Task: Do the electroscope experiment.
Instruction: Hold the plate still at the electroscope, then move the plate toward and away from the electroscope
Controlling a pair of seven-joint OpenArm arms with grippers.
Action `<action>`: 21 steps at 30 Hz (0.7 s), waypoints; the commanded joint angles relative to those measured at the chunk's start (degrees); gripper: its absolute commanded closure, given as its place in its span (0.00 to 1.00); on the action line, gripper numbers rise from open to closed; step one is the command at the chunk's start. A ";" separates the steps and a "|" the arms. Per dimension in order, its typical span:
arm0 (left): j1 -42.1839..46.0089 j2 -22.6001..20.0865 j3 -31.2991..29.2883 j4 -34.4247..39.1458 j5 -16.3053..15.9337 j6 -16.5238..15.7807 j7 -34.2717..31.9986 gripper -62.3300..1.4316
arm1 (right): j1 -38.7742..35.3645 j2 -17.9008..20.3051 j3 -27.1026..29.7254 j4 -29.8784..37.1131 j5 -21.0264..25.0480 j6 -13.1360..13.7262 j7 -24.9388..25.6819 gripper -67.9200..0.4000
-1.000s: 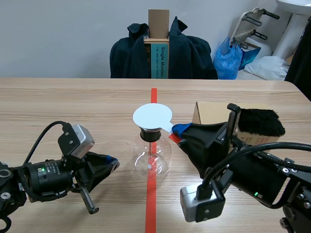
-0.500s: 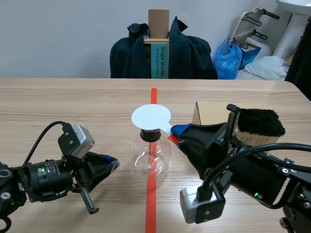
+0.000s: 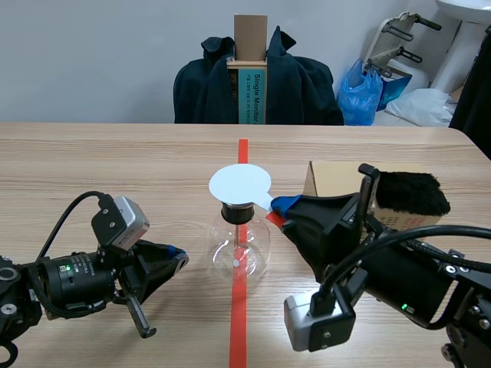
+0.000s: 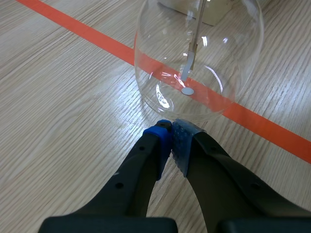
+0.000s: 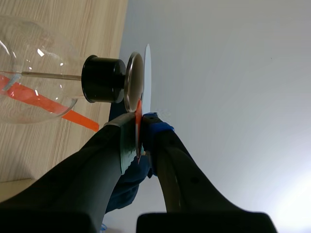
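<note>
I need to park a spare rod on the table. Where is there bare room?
Bare table lies far left, between its far edge and the left arm, and beyond the flask toward that edge. Crowded: beside the flask, with the left hand and right hand close, and by the cardboard box.

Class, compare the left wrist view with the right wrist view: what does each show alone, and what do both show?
Left wrist only: the left end effector, shut empty, by the base of the flask. Right wrist only: the right end effector shut on the white disc, beside the stopper and metal plate. Both: the flask, its rod and the tape.
</note>
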 commanded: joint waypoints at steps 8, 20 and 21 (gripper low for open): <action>-0.15 -0.37 -0.68 1.20 -0.59 -0.28 -0.76 0.93 | 0.68 0.15 0.52 0.90 0.46 -0.59 -3.41 0.98; -0.02 -0.37 -0.68 1.20 -0.59 -0.28 -0.76 0.93 | 0.66 0.15 0.55 0.90 0.46 -0.59 -19.02 0.98; -0.02 -0.37 -0.68 1.20 -0.59 -0.28 -0.76 0.93 | 0.66 0.15 0.55 0.90 0.46 -0.59 -20.37 0.98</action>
